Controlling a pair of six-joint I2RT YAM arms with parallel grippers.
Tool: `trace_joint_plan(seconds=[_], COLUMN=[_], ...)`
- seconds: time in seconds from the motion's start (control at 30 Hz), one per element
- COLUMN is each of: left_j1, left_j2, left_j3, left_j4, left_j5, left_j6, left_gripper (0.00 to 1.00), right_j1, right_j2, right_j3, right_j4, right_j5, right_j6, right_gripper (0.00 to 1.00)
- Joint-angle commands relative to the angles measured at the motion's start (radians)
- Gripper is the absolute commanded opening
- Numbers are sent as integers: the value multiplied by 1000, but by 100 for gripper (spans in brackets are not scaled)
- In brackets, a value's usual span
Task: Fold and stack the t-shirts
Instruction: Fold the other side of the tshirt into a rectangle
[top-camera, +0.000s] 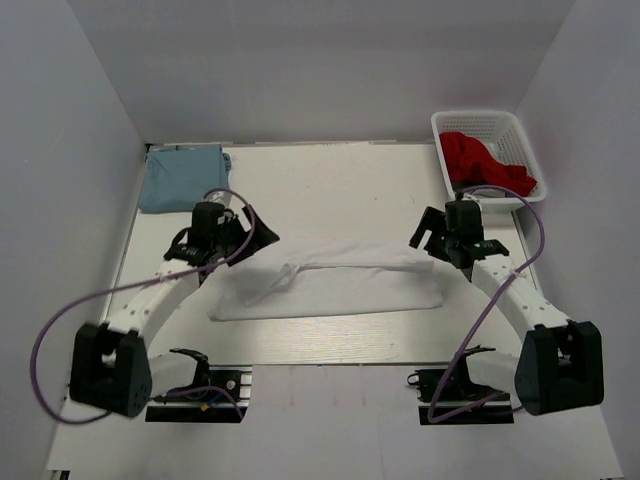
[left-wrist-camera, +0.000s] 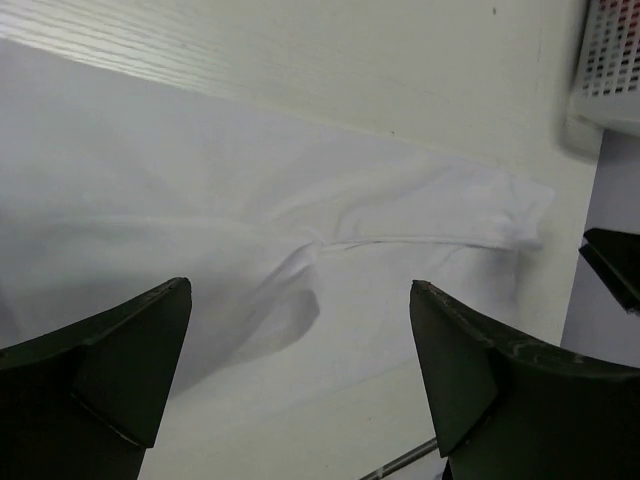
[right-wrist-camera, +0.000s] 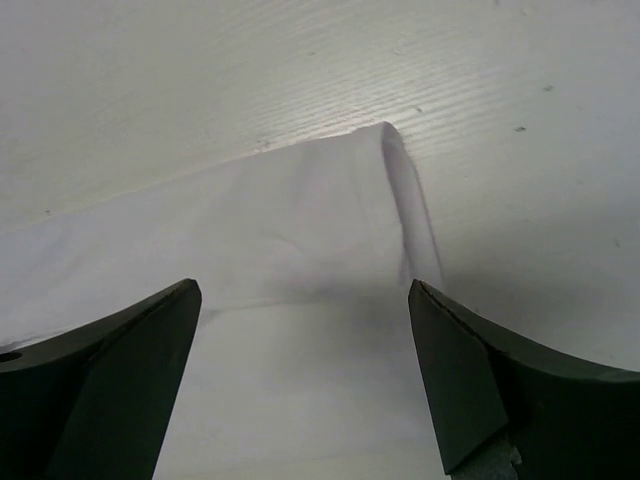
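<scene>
The white t-shirt (top-camera: 330, 285) lies folded into a long band across the middle of the table, with a crease near its left half. It partly fills the left wrist view (left-wrist-camera: 260, 230) and the right wrist view (right-wrist-camera: 300, 260). My left gripper (top-camera: 222, 240) hovers over its left end, jaws wide open (left-wrist-camera: 300, 300) with only cloth below them. Over the shirt's right end, my right gripper (top-camera: 450, 240) is open too (right-wrist-camera: 305, 295), holding nothing. A folded light blue t-shirt (top-camera: 182, 177) rests at the back left corner.
A white mesh basket (top-camera: 487, 128) at the back right holds a red garment (top-camera: 475, 160); its corner shows in the left wrist view (left-wrist-camera: 610, 60). Grey walls close in the table on three sides.
</scene>
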Motion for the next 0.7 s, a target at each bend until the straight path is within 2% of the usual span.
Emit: trace_joint_plan(seconds=[0.0,0.03,0.2,0.3,0.43,0.67], left_j1=[-31,-54,-157,-217,-258,-281], left_j2=[155,231,352,408,468,476], left_j3=[53,67,89,89,49,27], left_j4=[171,218,360,360,320,217], left_j5=[181,200,280,289,280,158], left_j6=[27,27,27,27,27,27], left_gripper=[100,100,100,100,100,100], right_j1=[6,9,5,2,2,-1], right_j2=[57,79,171,206,222,251], right_j3=[61,64,36,9,-16,-43], right_j4=[98,103,181,225,222,207], right_j5=[-105,-117,-142,-231,-239,-240], right_j6=[-42,-39,-7,4,16,27], right_gripper=[90,90,90,90,90,90])
